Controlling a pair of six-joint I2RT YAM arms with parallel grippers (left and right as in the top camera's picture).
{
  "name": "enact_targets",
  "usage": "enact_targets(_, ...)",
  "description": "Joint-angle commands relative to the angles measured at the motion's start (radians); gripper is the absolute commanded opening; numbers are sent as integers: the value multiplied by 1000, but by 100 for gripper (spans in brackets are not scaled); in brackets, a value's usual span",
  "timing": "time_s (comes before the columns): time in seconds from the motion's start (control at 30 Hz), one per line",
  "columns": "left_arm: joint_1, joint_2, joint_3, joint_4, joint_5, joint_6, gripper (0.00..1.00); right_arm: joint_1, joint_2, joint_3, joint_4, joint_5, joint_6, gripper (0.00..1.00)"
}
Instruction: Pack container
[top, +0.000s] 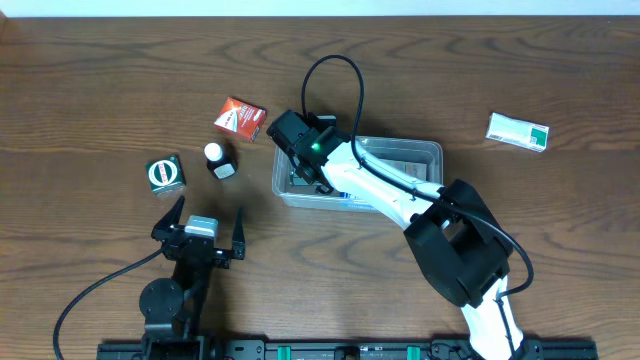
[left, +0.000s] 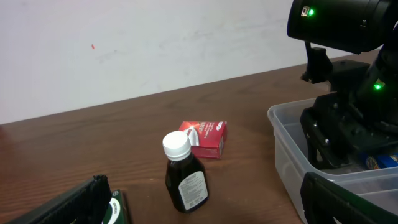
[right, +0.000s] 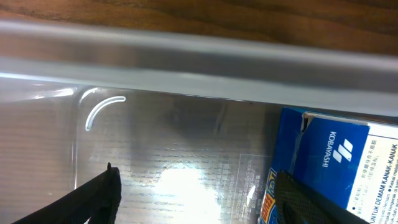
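The clear plastic container (top: 425, 155) stands at the table's middle; it also shows in the left wrist view (left: 287, 155) and fills the right wrist view (right: 186, 62). A blue box (right: 329, 162) lies inside it. My right gripper (top: 300, 170) reaches down into the container's left end, open and empty (right: 199, 199), the blue box beside its right finger. My left gripper (top: 205, 228) is open and empty near the front left, in front of a dark bottle with a white cap (top: 219, 160) (left: 184, 174). A red box (top: 240, 118) (left: 205, 137) and a green box (top: 165, 175) (left: 115, 211) lie nearby.
A white and green box (top: 518, 131) lies at the far right of the table. The right arm (top: 450, 240) stretches from the front edge over the container. A white wall (left: 155, 43) stands behind the table.
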Motion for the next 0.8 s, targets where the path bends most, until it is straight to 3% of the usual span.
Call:
enact_targets(0.0, 1, -6, -19, -32, 11, 13, 98, 2, 3, -2, 0, 14, -27, 77)
enact_targets(0.27, 1, -6, -19, -32, 11, 13, 98, -20, -81, 36, -76, 13, -75, 80)
enact_targets(0.6, 1, -6, -19, -32, 11, 13, 98, -53, -358, 70, -150, -8, -176, 90)
enact_targets(0.77, 1, -6, -19, -32, 11, 13, 98, -158, -477, 70, -200, 49, -188, 96)
